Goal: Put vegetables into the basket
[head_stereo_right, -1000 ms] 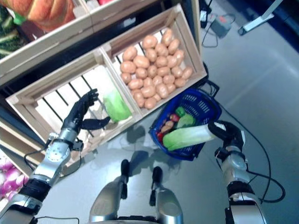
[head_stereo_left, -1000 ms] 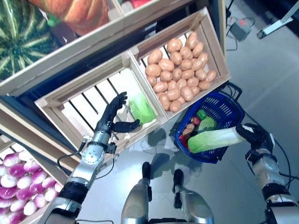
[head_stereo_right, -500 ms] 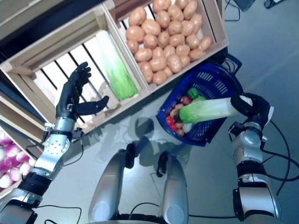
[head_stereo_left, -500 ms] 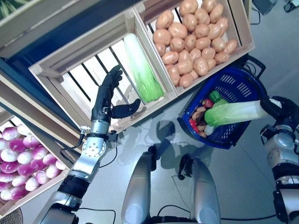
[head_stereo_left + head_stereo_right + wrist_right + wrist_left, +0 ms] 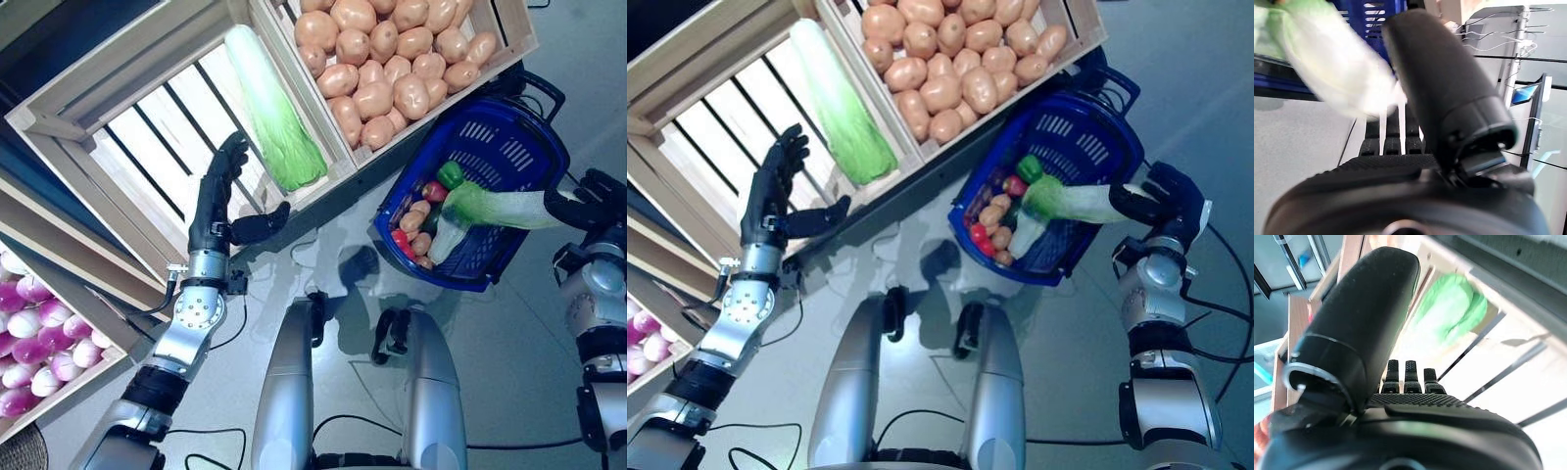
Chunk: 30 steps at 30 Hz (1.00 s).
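Over the blue basket (image 5: 509, 162) at 3 o'clock, our right hand (image 5: 588, 196) is letting go of the pale stem of a cabbage (image 5: 485, 208), leaf end tipped down among the peppers and potatoes inside, angled, we judge, so it slides in. Our left hand (image 5: 217, 201), fingers straight and apart, hovers at 10 o'clock before the slatted crate (image 5: 118, 127), near a second cabbage (image 5: 274, 127), likely next.

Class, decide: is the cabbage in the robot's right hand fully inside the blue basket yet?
Not fully. The cabbage has its leafy end over the basket, but its white stalk crosses the rim, being released by the right hand.
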Available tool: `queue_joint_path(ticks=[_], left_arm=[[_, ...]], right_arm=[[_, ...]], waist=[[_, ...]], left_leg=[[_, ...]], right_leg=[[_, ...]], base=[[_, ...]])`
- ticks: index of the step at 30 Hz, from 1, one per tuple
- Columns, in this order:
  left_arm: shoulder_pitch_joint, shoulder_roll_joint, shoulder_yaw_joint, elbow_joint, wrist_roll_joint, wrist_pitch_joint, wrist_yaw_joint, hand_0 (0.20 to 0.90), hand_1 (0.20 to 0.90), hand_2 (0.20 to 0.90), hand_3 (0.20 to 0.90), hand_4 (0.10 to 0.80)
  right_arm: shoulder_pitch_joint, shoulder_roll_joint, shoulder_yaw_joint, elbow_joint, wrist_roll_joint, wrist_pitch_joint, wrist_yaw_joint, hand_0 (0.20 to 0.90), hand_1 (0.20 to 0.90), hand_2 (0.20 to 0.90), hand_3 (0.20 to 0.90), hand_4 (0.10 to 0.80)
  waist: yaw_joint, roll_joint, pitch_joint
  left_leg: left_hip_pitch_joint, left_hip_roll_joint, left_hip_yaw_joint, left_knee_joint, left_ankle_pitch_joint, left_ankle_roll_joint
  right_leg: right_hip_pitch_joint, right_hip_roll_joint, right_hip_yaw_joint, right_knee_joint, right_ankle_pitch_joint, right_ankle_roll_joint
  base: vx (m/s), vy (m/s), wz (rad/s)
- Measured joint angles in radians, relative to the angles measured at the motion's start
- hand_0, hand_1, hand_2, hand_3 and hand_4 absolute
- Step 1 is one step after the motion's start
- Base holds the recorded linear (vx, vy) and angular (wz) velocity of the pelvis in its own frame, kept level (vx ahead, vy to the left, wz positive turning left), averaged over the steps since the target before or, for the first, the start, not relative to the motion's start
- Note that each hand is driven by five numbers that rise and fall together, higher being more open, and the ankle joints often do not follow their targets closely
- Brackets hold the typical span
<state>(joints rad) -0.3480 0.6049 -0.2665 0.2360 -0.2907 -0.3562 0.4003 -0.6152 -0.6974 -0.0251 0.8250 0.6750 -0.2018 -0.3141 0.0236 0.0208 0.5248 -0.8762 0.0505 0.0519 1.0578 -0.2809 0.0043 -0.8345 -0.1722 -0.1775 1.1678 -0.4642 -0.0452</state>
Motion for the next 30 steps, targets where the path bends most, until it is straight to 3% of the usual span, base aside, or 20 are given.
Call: queue_joint_path(ticks=[16, 25, 30], left_arm=[[-0.030, -0.006, 0.014, 0.059, -0.141, 0.106, -0.006, 0.900, 0.900, 0.900, 0.900, 0.800], [-0.209, -0.063, 0.036, 0.219, -0.326, 0.287, -0.022, 0.900, 0.900, 0.900, 0.900, 0.800], [-0.312, -0.100, 0.036, 0.350, -0.435, 0.349, -0.014, 0.900, 0.900, 0.900, 0.900, 0.800]], right_arm=[[-0.009, 0.000, 0.016, -0.079, 0.000, 0.000, 0.120, 0.900, 0.900, 0.900, 0.900, 0.800], [-0.016, 0.000, 0.136, -0.179, -0.003, 0.002, 0.217, 0.900, 0.900, 0.900, 0.900, 0.800], [-0.034, 0.000, 0.197, -0.181, -0.028, 0.015, 0.225, 0.900, 0.900, 0.900, 0.900, 0.800]], waist=[[-0.007, 0.000, 0.000], [-0.044, -0.001, 0.000], [-0.074, -0.002, 0.000]], left_leg=[[0.035, 0.002, 0.000, 0.018, -0.005, -0.008], [0.052, 0.021, 0.011, 0.014, -0.006, -0.008], [0.059, 0.039, 0.028, 0.010, -0.017, -0.002]], right_leg=[[0.034, -0.002, 0.002, 0.020, -0.004, 0.001], [0.045, 0.019, 0.014, 0.009, 0.001, 0.008], [0.044, 0.039, 0.034, -0.013, 0.016, 0.018]], base=[[0.010, 0.004, 0.00], [0.020, 0.040, -0.06], [0.002, 0.064, -0.16]])
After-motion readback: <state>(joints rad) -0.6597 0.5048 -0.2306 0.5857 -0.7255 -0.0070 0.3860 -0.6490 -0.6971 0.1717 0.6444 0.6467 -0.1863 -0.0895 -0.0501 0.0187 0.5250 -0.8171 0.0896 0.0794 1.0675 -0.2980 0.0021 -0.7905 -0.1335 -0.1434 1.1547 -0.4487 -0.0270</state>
